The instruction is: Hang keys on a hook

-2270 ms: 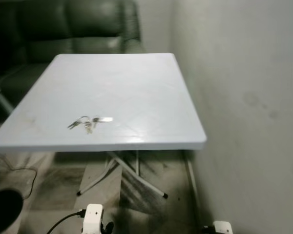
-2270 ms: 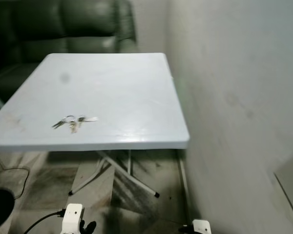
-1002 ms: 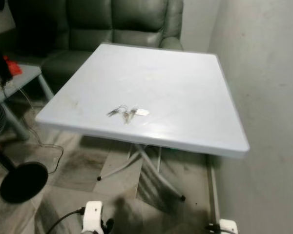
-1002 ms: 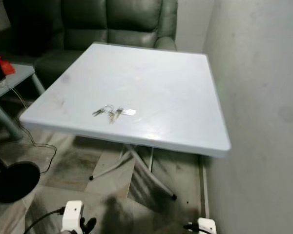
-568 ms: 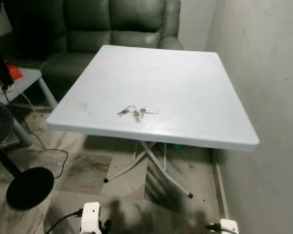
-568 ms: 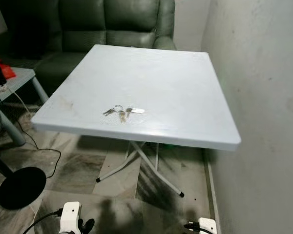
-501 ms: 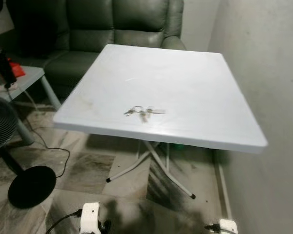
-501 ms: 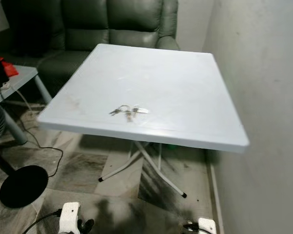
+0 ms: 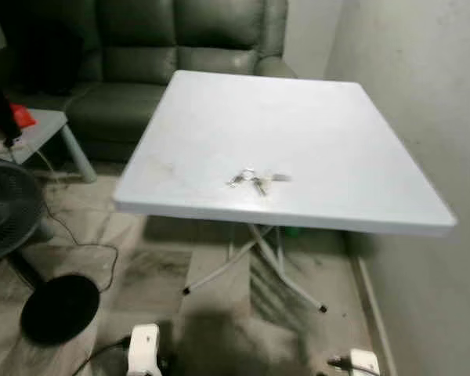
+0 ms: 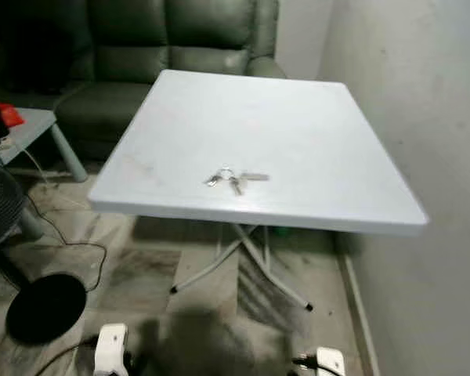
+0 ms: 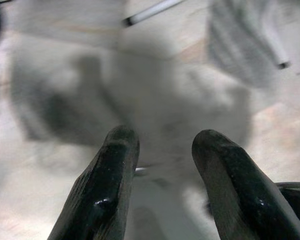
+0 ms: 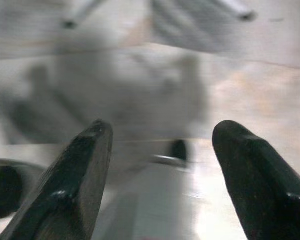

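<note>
The keys (image 9: 254, 180) lie flat near the near edge of the white tabletop (image 9: 313, 117), their long axis along that edge, a pale tag toward the wall-side edge. They are a small silvery bunch on a ring. The view has swung since earlier; the keys rest unmoved. Left pincer (image 11: 160, 150) hangs narrowly parted, right pincer (image 12: 162, 150) wide, both over floor.
</note>
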Robot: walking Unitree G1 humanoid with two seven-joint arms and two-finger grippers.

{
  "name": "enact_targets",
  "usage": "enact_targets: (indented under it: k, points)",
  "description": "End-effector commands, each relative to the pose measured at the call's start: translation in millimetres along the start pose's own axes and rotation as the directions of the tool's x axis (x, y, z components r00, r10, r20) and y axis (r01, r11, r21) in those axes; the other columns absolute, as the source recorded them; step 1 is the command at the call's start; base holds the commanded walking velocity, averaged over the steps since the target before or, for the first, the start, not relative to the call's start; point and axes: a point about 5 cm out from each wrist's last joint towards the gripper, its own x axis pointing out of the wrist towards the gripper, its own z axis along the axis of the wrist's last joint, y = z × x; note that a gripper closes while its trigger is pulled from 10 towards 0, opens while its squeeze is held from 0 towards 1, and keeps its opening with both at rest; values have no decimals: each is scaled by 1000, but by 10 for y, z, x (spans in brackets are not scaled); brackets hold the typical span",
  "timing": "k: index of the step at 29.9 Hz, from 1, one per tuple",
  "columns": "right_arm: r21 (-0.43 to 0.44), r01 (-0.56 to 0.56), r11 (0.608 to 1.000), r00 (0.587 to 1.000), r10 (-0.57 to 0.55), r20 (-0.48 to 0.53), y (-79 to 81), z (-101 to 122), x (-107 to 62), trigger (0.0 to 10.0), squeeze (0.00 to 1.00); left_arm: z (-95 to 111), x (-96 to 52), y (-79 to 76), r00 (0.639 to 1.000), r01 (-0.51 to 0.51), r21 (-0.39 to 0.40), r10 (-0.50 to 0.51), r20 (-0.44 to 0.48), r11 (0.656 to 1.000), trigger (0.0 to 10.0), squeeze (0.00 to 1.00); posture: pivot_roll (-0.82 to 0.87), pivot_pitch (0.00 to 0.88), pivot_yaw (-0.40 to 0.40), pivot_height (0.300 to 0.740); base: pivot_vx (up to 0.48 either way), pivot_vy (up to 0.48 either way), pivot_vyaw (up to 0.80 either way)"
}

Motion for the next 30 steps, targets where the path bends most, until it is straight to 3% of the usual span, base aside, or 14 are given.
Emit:
enact_targets:
  k: [1,20,24,30]
  points:
    - [8,21,1000,1000,-21,4,-67,2,-18,10000,0,52,16,-23,1000,2,9,-2,14,1000,10000,0,-37,0,-26,740,0,476,0]
    - [-2,14,1000,1000,-14,-3,-77,-10,-24,10000,0,47,16,-29,1000,8,26,-8,11,1000,10000,0,-38,0,-31,740,0,473,0]
    - [-9,17,1000,1000,-17,-3,-85,-5,-26,10000,0,72,20,-32,1000,6,45,-7,23,999,10000,0,-39,0,-30,740,0,96,0]
    - [-30,-3,1000,996,5,87,-76,205,14,10000,0,336,52,-64,989,35,44,-41,144,998,10000,0,-50,0,-26,740,0,0,0]
